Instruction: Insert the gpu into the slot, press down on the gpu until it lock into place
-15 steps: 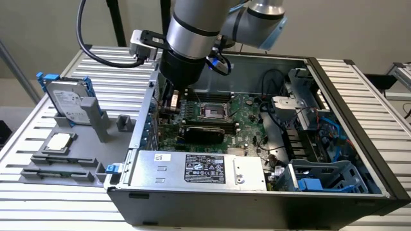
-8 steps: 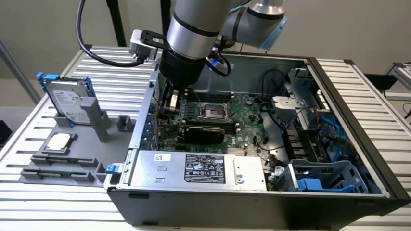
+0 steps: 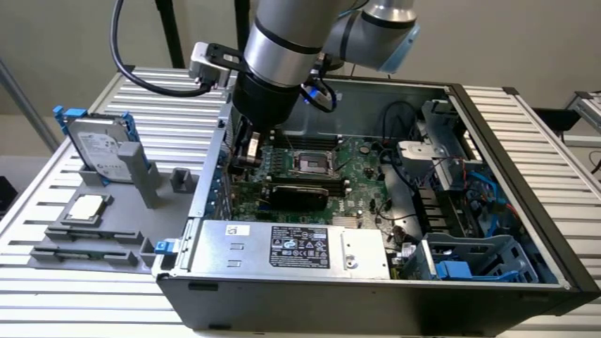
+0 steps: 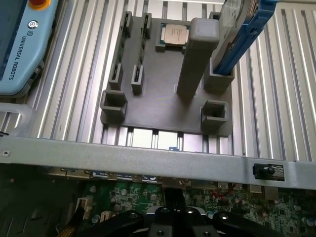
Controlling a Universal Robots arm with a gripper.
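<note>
- Gripper (image 3: 249, 158) reaches down inside the case (image 3: 376, 310), at the exterior view's left edge of the green board (image 3: 362, 176), close to the case wall.
- Wrist view shows the gripper (image 4: 173, 219) as black, rounded metal above the board (image 4: 123, 195); it is closed, but I cannot tell whether on anything.
- Thin dark strip, which I cannot identify, stands at the gripper over the board, just inside the case rim (image 4: 148, 160). In the exterior view the arm covers that spot.
- Exterior view takes in the open case from above: a silver box (image 3: 291, 246) with a black-and-white label along the near wall, and a square socket (image 3: 310, 163) mid-board.
- Wrist view looks past the rim to a matte grey fixture (image 4: 158, 94) on the ribbed aluminium table (image 4: 276, 98), with square pockets and a tall post (image 4: 197, 54).
- Flat metal chip (image 4: 175, 33) lies in one pocket; a drive (image 4: 237, 19) with blue rails stands upright in another.
- Pendant (image 4: 19, 44) marked "Universal Robots" lies on the table beside the fixture.
</note>
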